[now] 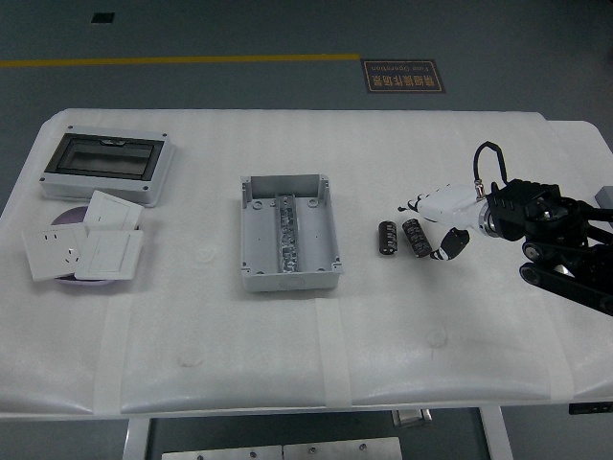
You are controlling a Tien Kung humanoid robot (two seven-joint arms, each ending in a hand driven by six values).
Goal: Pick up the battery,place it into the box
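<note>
Two black cylindrical batteries lie side by side on the white table, one to the left and one to the right. The open grey box stands left of them, near the table's middle. My right hand comes in from the right, white fingers spread, with its fingertips just above and right of the right battery and its thumb below it. It holds nothing. The left arm is out of view.
A grey enclosure with a dark clear lid stands at the back left. In front of it lie white switch and socket plates over a purple disc. The table's right edge is near my arm.
</note>
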